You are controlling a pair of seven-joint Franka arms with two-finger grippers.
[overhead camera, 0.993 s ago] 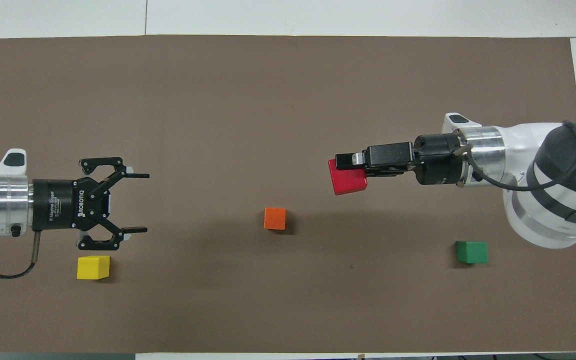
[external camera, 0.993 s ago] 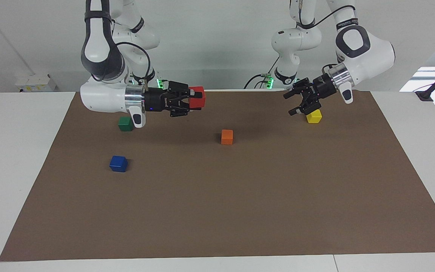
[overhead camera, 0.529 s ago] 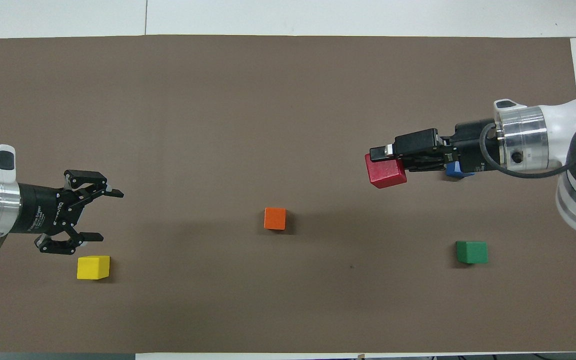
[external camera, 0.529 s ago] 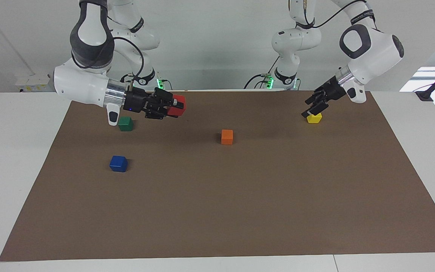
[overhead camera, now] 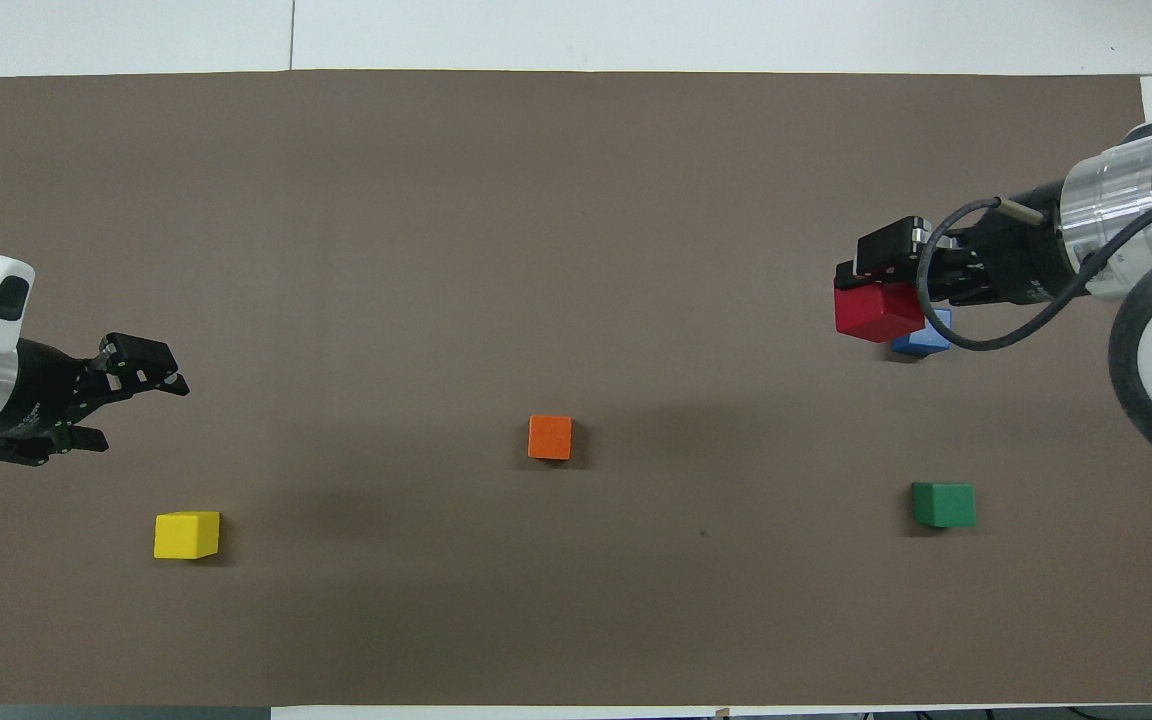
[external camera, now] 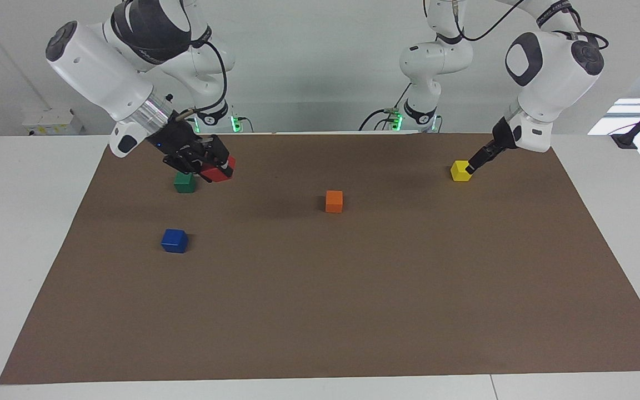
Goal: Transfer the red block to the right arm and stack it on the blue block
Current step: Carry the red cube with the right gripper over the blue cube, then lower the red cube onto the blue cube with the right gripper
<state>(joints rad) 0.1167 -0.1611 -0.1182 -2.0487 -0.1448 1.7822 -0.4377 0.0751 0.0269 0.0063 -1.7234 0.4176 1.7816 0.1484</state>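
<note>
The right gripper [external camera: 217, 166] pinches the red block [external camera: 221, 169] between its fingers and holds it up in the air, tilted a little, so it is not flat. In the facing view the red block hangs over the brown mat [external camera: 353, 311], just beside the green block [external camera: 185, 181], at the right arm's end of the table. The blue block [external camera: 174, 240] sits on the mat at that same end, farther from the robots than the green block. This is the thing that matters most: the blue block lies to the side of the red block, toward the right arm's end, and lower down. In the overhead view the red block [overhead camera: 876, 310] seems to be almost touching the blue block [overhead camera: 921, 342], but the facing view shows they are well apart, because the red block is high up. So the right gripper likely has to go sideways and down, and turn the red block level, before it lets go. The right arm is the near one to the blue block. The left gripper [overhead camera: 131, 395] has its fingers spread apart and holds nothing; it waits over the mat near the yellow block [external camera: 460, 170]. The orange block [external camera: 334, 201] sits in the middle.
</note>
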